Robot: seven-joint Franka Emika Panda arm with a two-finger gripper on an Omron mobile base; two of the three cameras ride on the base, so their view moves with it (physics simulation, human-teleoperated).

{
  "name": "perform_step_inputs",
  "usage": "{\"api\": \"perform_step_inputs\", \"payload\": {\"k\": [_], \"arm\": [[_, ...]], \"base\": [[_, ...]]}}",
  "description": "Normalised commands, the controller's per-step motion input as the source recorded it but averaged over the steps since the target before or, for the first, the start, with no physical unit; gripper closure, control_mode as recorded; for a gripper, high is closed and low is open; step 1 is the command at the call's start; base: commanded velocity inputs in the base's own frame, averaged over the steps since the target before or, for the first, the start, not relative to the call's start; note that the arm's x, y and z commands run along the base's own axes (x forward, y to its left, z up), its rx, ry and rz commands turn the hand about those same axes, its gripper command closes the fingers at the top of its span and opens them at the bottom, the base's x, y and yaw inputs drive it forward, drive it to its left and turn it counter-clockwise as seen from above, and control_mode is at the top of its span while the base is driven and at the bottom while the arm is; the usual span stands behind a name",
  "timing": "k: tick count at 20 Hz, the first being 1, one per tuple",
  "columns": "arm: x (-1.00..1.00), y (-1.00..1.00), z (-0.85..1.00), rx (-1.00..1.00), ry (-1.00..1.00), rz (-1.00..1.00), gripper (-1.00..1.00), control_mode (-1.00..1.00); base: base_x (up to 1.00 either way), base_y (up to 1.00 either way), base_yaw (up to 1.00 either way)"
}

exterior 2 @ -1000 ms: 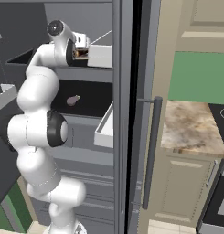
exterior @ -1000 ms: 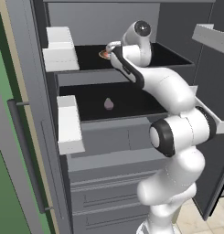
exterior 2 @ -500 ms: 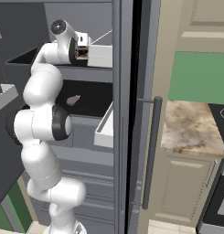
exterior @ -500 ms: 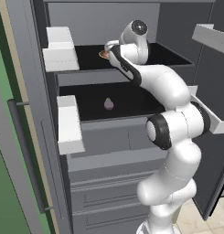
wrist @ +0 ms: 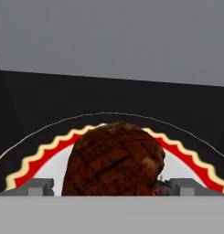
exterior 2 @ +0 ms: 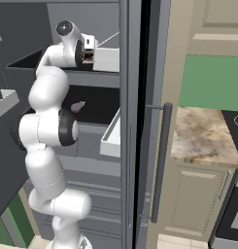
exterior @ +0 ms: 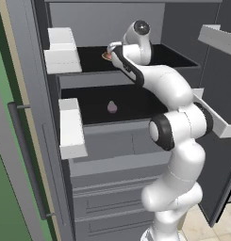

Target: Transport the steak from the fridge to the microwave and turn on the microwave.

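The steak (wrist: pixel 113 160), a dark red-brown lump, lies on a round plate with a reddish rim (wrist: pixel 40 155) on the fridge's (exterior: pixel 98 23) black upper shelf. My gripper (wrist: pixel 111 186) is open and straddles the steak, one grey fingertip (wrist: pixel 33 186) on each side; the right one is nearly touching the meat. In the left base view the gripper (exterior: pixel 111 51) reaches in over the upper shelf at the plate (exterior: pixel 106 56). In the right base view the gripper (exterior 2: pixel 89 50) sits at the same shelf. The microwave is out of view.
A small pale pinkish bulb (exterior: pixel 111 107) sits on the lower shelf. White door bins (exterior: pixel 62 52) hang on the left door, and another bin (exterior: pixel 216 35) on the right door. Grey drawers (exterior: pixel 112 155) lie below. A stone counter (exterior 2: pixel 208 136) stands right of the fridge.
The hand has edged slightly deeper onto the upper shelf toward the plate, and the elbow has shifted a little. The steak and plate have not moved.
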Motion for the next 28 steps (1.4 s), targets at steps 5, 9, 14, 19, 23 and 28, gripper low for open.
{"api": "perform_step_inputs", "payload": {"k": [5, 9, 14, 19, 23, 28], "arm": [[0.05, 0.0, -0.07, 0.0, 0.04, 0.0, -1.0, -1.0], [0.08, 0.0, -0.07, 0.0, 0.01, 0.0, -1.0, -1.0], [0.08, 0.0, -0.11, 0.0, 0.0, 0.0, -1.0, -1.0], [0.03, 0.0, -0.23, 0.0, 0.0, 0.0, 1.0, -1.0], [0.01, 0.0, -0.26, 0.0, 0.0, 0.0, 1.0, -1.0], [0.0, 0.0, -0.03, 0.0, 0.0, 0.0, 1.0, -1.0]], "base": [[0.0, 0.0, 0.0], [0.0, 0.0, 0.0], [0.0, 0.0, 0.0], [0.0, 0.0, 0.0], [0.0, 0.0, 0.0], [0.0, 0.0, 0.0]]}}
